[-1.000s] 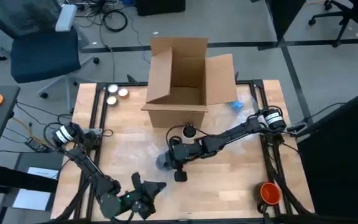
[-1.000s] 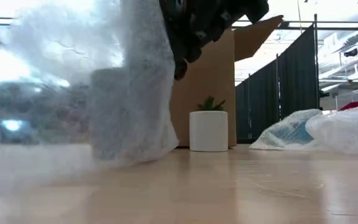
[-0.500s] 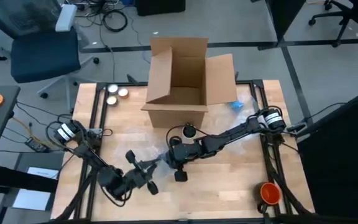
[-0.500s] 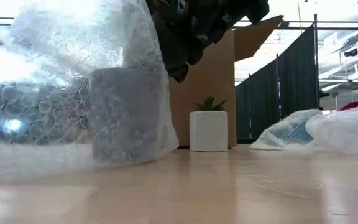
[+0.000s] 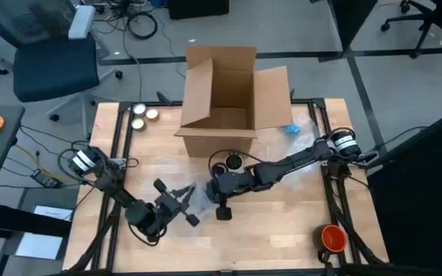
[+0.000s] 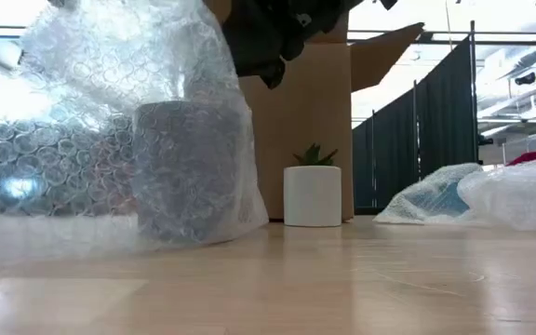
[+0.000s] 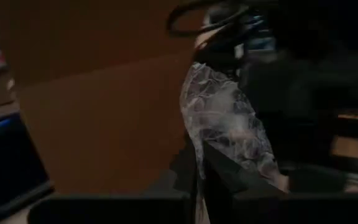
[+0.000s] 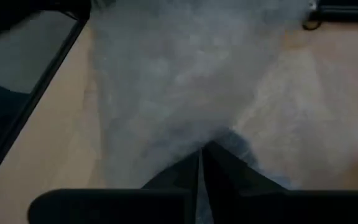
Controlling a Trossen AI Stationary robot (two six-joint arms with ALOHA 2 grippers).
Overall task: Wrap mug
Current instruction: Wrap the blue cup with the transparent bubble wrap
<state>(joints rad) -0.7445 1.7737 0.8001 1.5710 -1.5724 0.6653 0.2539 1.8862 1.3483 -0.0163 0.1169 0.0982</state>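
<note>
Mid-table, left gripper [image 5: 184, 204] and right gripper [image 5: 215, 186] pinching bubble wrap [image 6: 128, 121] over mug [image 6: 191, 172].

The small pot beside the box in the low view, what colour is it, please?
White pot, clearest in the low view.

We see the mug [image 6: 192, 172] under bubble wrap [image 6: 110, 112], before the box [image 5: 229, 100]; potted plant [image 6: 313, 194] beside it.

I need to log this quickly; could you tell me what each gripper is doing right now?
Left gripper: shut on the bubble wrap.
Right gripper: shut on the bubble wrap.
</note>
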